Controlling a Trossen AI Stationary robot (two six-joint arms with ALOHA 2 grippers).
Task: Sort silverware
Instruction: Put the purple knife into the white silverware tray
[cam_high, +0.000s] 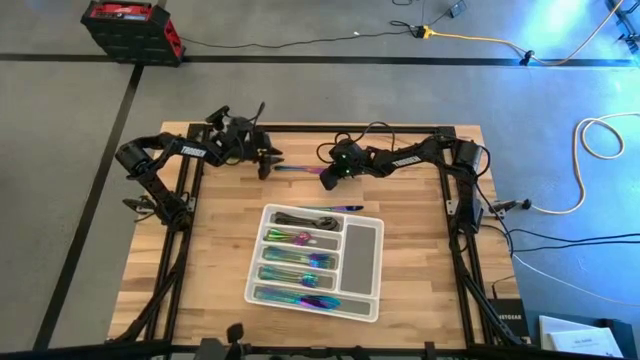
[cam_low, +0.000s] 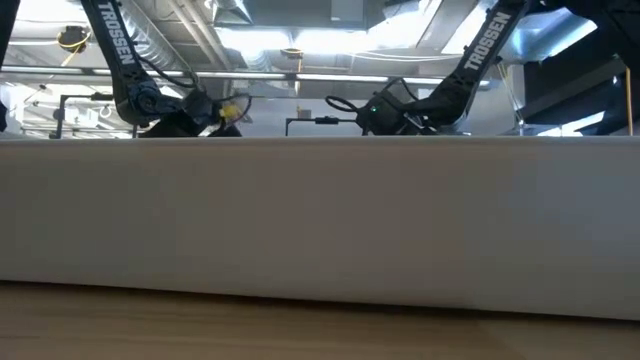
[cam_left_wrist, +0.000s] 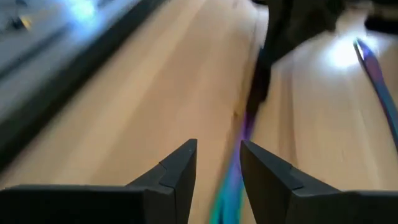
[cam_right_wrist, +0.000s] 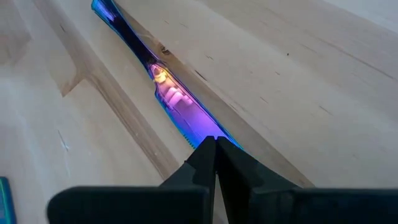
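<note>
Here, near the table's 12 o'clock edge, only one claw grips a slim iridescent purple-blue metal knife: the closed right claw.

Iridescent knife lies flat on the desk's far side, purple-blue blade gleaming; more rainbow silverware rests lengthwise in tray slots, dark pieces in the farthest slot

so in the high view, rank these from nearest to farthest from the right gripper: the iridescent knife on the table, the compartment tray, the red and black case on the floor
1. Iridescent knife: right at the right gripper, between both grippers.
2. Compartment tray: on the table, toward its front.
3. Red and black case: off the table, on the floor past the left arm.
</note>
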